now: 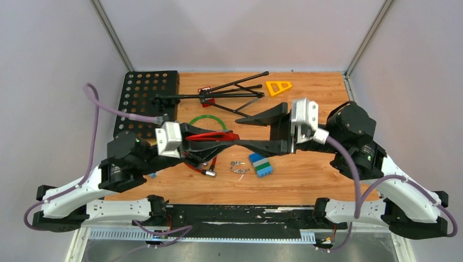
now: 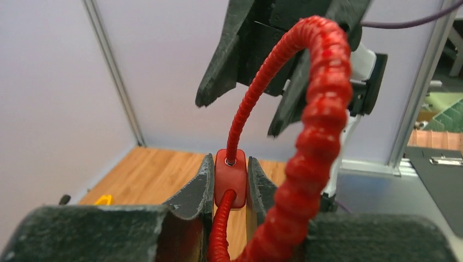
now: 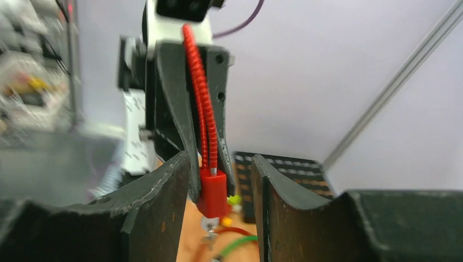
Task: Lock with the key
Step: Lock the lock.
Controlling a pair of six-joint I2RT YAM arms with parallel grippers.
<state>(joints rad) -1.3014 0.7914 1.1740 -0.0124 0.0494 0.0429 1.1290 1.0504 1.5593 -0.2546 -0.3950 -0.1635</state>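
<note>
Red plastic, the lock body [image 2: 230, 177] sits clamped between the left fingers [image 2: 196, 188], raised well above the bench [image 1: 316, 180], probably so that its lower end is free for the other arm to reach. Its ribbed red cable [image 2: 322, 109] leaves the top of the body, arches up and over, and comes back down beside those fingers. Facing them, the right fingers [image 3: 164, 202] stand apart, close to the body but apparently not touching it. A small silvery piece [image 3: 209, 232] seen just under the body lies on the bench behind it, too blurred to name for sure.
</note>
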